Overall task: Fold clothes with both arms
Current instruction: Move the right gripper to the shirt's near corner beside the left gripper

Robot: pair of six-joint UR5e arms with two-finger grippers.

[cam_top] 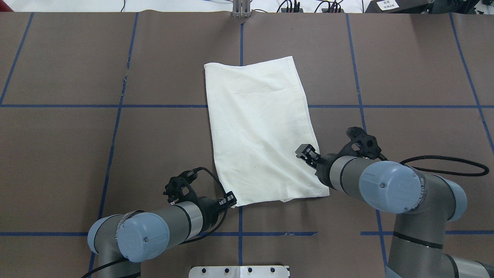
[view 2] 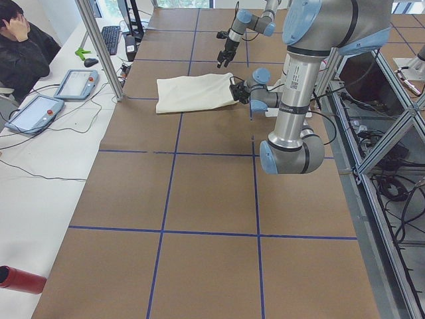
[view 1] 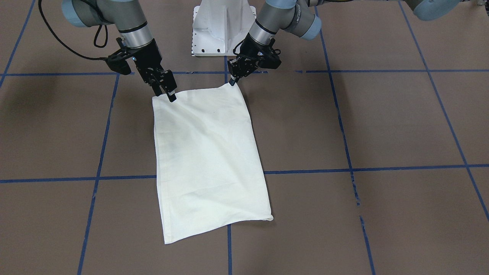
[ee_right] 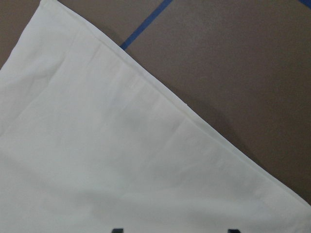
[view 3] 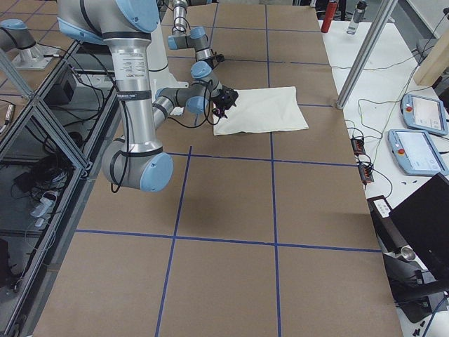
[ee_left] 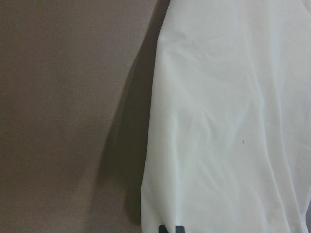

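I am watching the cream cloth lying flat in a long rectangle near the middle of the brown desk [view 1: 382, 122]. Only plain cream cloth is facing up. It is covering a crossing of the blue tape lines [view 1: 305, 172], with one short edge pointing toward the white pedestal [view 1: 223, 26].

The left arm [view 1: 275, 19] is reaching down to the cloth corner nearest the pedestal on its own side. The left fingers [view 1: 233, 79] are clenched on that corner, and the cloth is rising to a small peak at the tips. In the left wrist view the two dark tips are sitting close together over the fabric.

The right arm [view 1: 126, 23] is leaning in at the other near corner. The right fingers [view 1: 168, 91] are spread apart, released, with their tips at the cloth's edge. The right wrist view is showing them wide apart above the cloth's hem.

For writing, I am seeing a sticker on the left arm [view 2: 294, 78] and a white label [cam_top: 387, 4] beyond the desk's far edge. Both are too small for me to read.
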